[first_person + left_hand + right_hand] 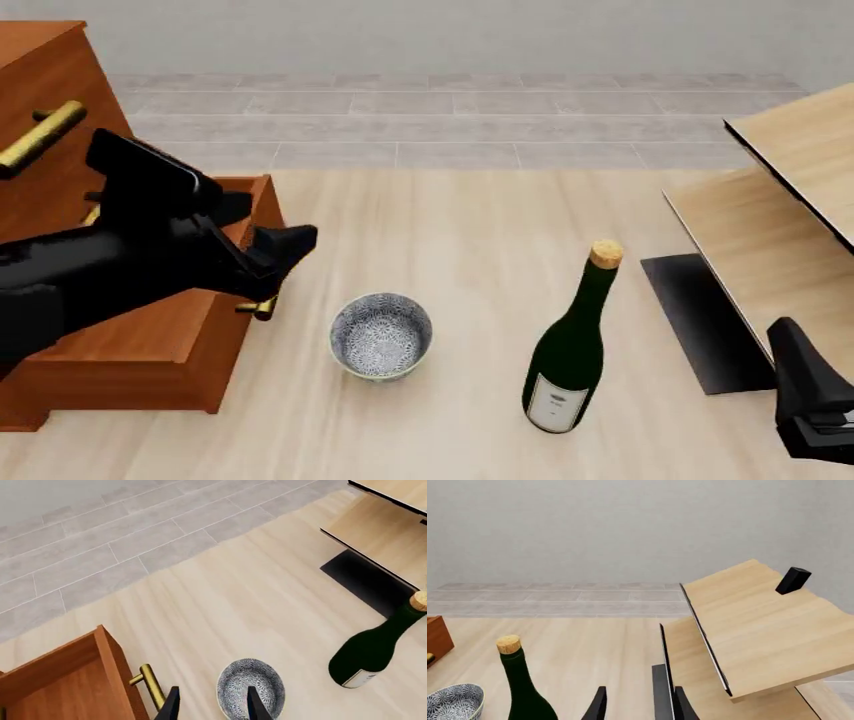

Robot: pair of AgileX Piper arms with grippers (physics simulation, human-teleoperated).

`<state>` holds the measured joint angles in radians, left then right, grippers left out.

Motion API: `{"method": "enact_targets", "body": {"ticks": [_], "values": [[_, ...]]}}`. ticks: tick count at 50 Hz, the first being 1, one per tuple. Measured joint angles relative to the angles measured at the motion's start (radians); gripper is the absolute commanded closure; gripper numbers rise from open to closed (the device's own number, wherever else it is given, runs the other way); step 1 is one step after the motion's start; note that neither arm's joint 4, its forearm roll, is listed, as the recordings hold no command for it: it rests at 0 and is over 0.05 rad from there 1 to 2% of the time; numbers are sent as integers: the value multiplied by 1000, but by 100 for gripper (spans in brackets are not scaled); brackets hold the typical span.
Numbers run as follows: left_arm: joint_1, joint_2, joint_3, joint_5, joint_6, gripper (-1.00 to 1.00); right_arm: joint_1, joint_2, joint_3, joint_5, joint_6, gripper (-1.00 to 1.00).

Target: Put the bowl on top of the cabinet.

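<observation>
On pale wood table [454, 220]: bowl [382, 334], bottle [571, 350]; grey floor [441, 110] behind.

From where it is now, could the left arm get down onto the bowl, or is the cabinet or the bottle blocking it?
Probably yes. The left gripper is open, with the bowl showing between its fingers. The cabinet stands to one side of the bowl and the bottle to the other, both apart from it.

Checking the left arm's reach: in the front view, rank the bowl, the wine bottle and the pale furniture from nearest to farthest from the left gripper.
1. Bowl, just right of the left gripper.
2. Wine bottle, farther right.
3. Pale furniture, at the right edge.
</observation>
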<state>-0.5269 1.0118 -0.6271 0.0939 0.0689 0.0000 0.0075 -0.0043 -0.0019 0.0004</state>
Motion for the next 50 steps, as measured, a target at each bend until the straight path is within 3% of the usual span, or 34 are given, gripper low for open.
{"method": "enact_targets", "body": {"ticks": [21,50], "values": [[-42,89,-19,-2,13,-100,0,0,0,0,0,-100],[-32,252,-14,-74,-26,-100,0,0,0,0,0,-100]]}}
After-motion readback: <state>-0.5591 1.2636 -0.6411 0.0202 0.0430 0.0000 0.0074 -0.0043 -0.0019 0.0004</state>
